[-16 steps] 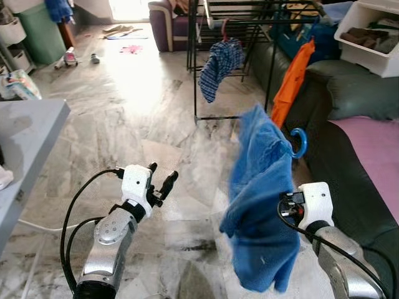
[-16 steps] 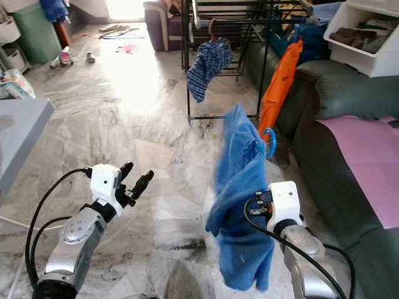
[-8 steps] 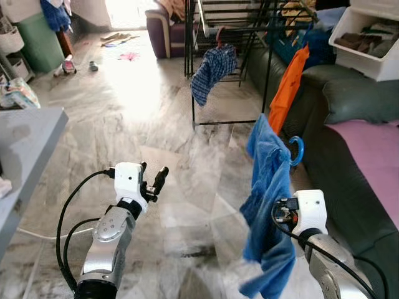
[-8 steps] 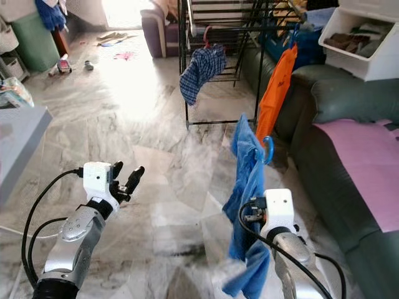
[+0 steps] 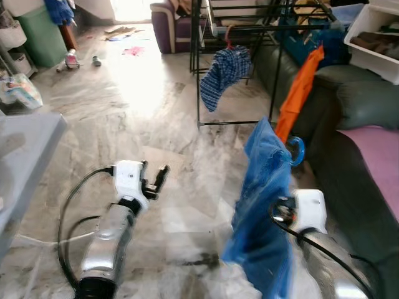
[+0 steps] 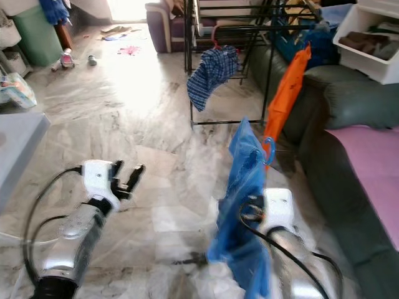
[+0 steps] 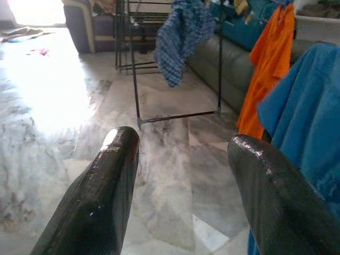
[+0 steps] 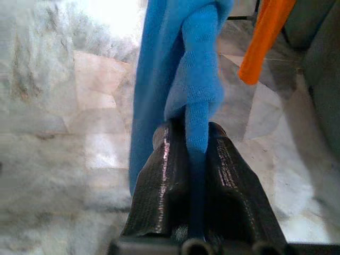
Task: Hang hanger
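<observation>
Blue cloth [image 5: 265, 205] covers nearly all of the blue hanger [image 5: 295, 149]; only its hook stands clear at the top. The cloth also hides the fingers of the right hand [image 8: 195, 159] in the eye views. Lower part of the cloth and the right arm are motion-blurred. Grey worktop [image 5: 25, 146] is cut by the left edge, white bin [image 5: 377, 40] by the right. Top of the drying rack [image 6: 249, 28] is cut off. Small floor items [image 5: 72, 60] far back are too small to identify.
</observation>
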